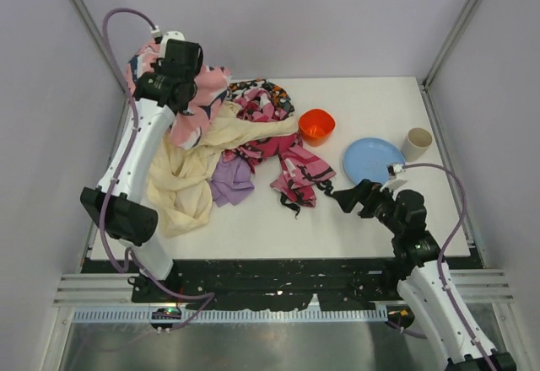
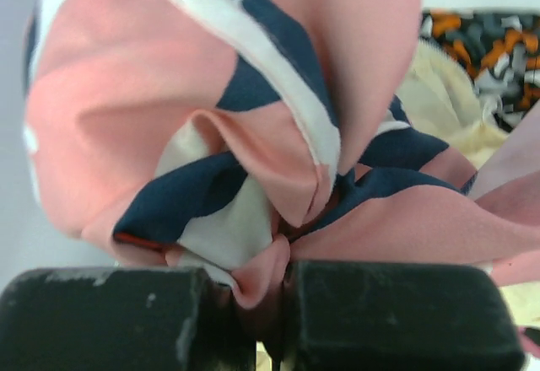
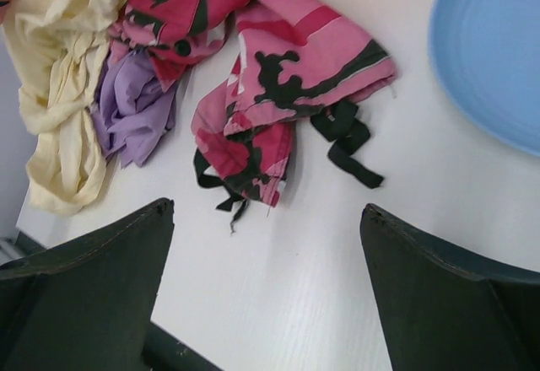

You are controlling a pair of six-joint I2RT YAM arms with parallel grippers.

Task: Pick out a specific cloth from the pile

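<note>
- The left gripper (image 1: 173,72) is closed on the pink cloth (image 1: 198,108) and holds it up above the far left part of the pile (image 1: 253,105).
- The right gripper (image 1: 342,196) is open with its jaws wide apart. It is low over the table (image 1: 354,232), near the magenta cloth (image 1: 299,169).
- The lavender shirt (image 1: 229,177) lies at the near edge of the pile, partly under the cream cloth (image 1: 181,187) and touching the magenta cloth.

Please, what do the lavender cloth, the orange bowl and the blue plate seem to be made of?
The lavender cloth looks like thin, soft fabric, matte: it lies in limp folds. The orange bowl seems to be plastic: smooth, uniformly coloured, slightly glossy. The blue plate is probably plastic too, smooth and evenly coloured, though glazed ceramic cannot be excluded.
</note>
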